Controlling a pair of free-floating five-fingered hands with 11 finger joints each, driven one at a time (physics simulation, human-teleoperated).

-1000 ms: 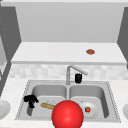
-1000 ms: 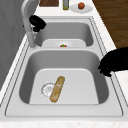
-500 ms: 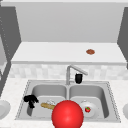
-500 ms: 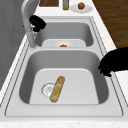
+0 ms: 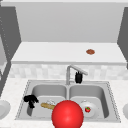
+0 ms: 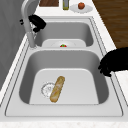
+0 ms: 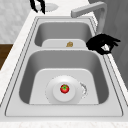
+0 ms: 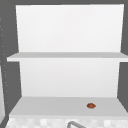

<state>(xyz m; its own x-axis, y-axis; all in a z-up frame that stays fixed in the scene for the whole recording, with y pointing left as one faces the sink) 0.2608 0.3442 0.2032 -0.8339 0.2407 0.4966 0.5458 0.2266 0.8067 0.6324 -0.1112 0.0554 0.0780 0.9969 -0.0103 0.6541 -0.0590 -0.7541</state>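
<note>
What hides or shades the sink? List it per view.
Front view: a red sphere covers the front rim of the steel double sink and part of the brown bread loaf. Left side view: the black left hand overlaps the rim. Right side view: basin walls shaded darker.

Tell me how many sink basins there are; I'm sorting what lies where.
2. The left basin holds a bread loaf, with the left hand at its front-left rim. The right basin holds a plate with a tomato; the right hand hovers by the faucet.
</note>
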